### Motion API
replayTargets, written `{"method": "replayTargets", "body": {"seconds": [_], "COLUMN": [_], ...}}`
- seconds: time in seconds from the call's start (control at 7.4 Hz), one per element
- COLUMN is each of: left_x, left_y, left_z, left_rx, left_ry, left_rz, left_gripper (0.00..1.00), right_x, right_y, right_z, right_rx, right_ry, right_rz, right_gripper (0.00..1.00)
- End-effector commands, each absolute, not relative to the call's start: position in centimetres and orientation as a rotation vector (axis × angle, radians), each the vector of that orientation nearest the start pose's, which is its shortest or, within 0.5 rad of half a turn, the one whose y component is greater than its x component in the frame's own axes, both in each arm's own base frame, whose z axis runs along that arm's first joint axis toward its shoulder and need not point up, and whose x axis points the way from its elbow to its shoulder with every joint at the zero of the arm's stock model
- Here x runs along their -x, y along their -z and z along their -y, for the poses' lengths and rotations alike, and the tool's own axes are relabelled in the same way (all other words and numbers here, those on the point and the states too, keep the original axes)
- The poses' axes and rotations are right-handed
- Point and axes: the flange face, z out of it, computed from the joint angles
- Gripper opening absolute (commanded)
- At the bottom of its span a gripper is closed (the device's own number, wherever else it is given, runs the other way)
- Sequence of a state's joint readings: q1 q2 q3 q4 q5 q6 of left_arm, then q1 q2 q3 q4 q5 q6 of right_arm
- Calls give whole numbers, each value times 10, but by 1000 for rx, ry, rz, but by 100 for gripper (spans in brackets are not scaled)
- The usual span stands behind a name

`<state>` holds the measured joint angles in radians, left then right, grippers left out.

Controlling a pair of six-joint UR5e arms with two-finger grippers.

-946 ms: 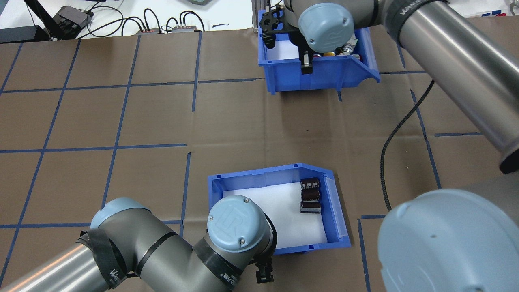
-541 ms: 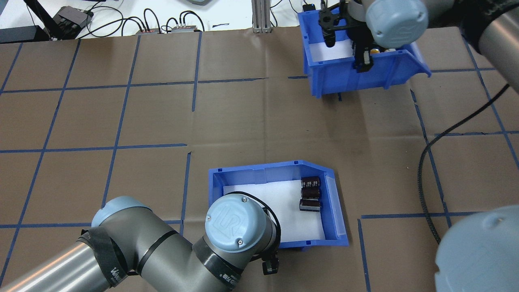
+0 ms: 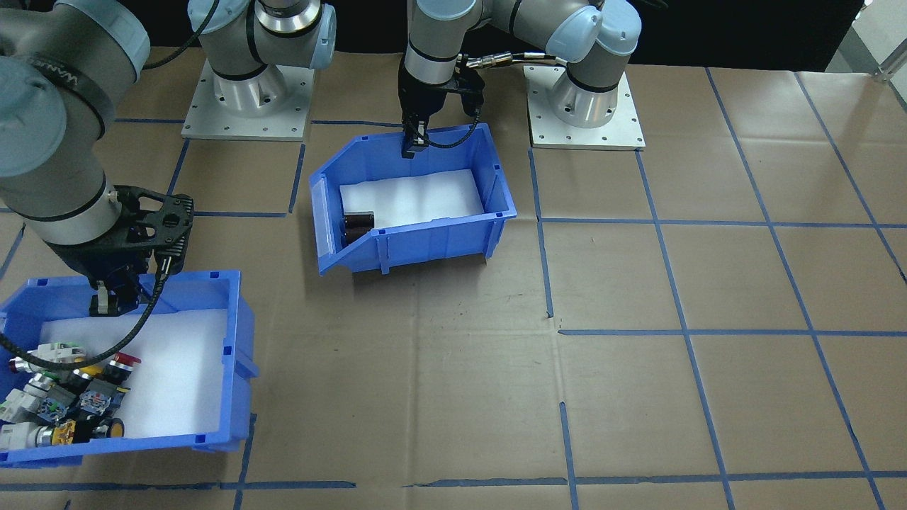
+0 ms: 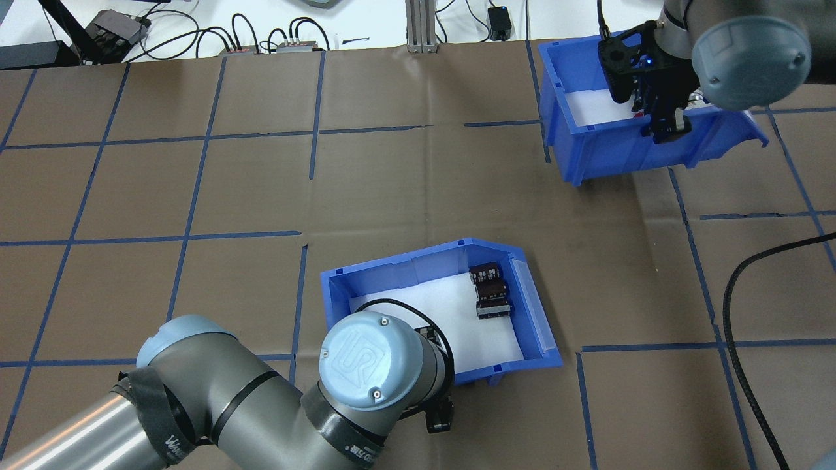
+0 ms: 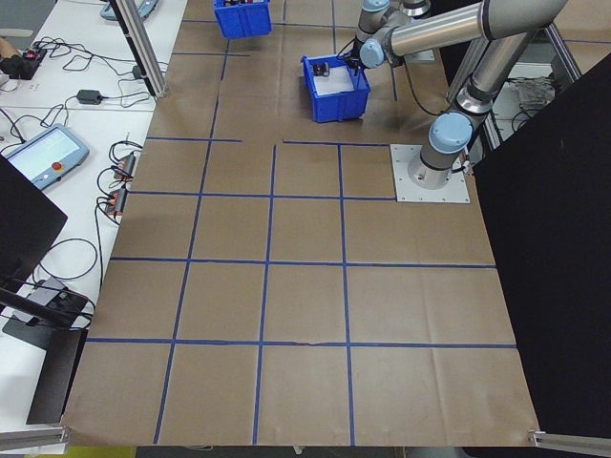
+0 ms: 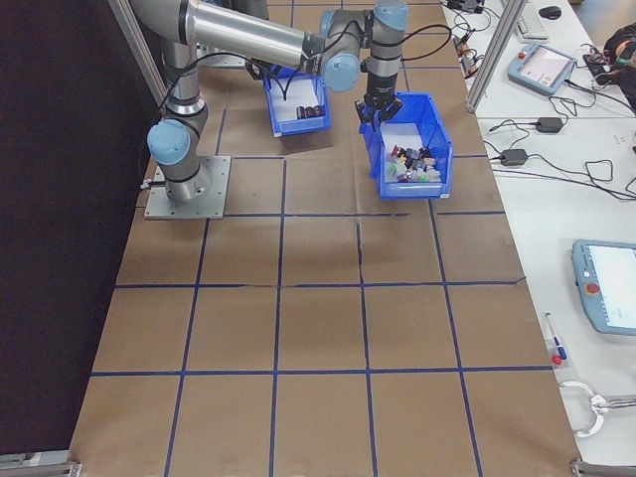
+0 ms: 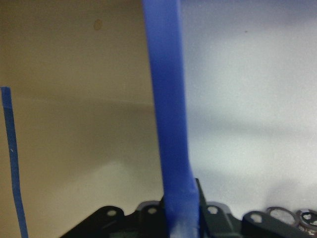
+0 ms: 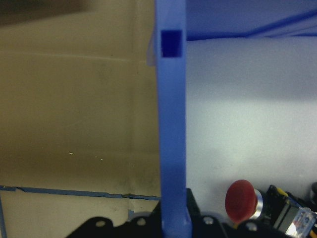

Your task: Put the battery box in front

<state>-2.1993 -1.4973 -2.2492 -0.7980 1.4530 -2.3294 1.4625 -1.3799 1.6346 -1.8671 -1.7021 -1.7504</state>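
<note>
Brown paper gridded with blue tape covers our table [image 3: 638, 283]. Our left gripper [image 3: 417, 145] is clamped on the battery box [image 3: 432, 241] rear wall, at twelve o'clock of it; three dark cells [image 3: 358, 225] lie at its low side. Our right gripper [image 3: 110, 301] pinches the switch bin [image 3: 234, 354] wall, well apart.

Blue battery box [image 3: 425, 237] with a white foam floor [image 3: 418, 195] and dark brown cells [image 3: 358, 225]. The switch bin [image 3: 234, 340] is blue too, holding red, yellow and green push-buttons [image 3: 67, 404]. Brown worktop [image 3: 638, 397], gridded with blue tape.
</note>
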Motion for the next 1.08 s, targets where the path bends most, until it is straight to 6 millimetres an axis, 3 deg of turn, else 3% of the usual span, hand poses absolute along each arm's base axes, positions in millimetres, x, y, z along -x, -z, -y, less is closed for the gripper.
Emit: {"method": "replayTargets", "body": {"seconds": [0.0, 0.27, 0.41, 0.54, 0.81, 0.95], "left_x": [334, 283, 260, 245, 259, 271], "left_y": [-307, -321, -329, -342, -350, -343], "left_z": [255, 300, 328, 362, 445, 484], "left_rx": [2488, 2481, 2457, 2457, 2398, 2395], "left_ry": [-19, 43, 88, 126, 132, 108], "left_rz": [-2273, -2290, -2329, -2345, -2394, -2397], "left_gripper": [0, 0, 0, 0, 0, 0], "right_x": [-60, -43, -34, -36, -37, -38], "right_y": [-356, -353, -349, -348, -350, -347], "right_z": [519, 492, 474, 463, 456, 453], "right_rx": [2398, 2416, 2393, 2384, 2376, 2370], "right_ry": [-87, -42, -45, -26, -25, -27], "right_rz": [-2251, -2202, -2214, -2218, -2231, -2233], "right_gripper": [0, 0, 0, 0, 0, 0]}}
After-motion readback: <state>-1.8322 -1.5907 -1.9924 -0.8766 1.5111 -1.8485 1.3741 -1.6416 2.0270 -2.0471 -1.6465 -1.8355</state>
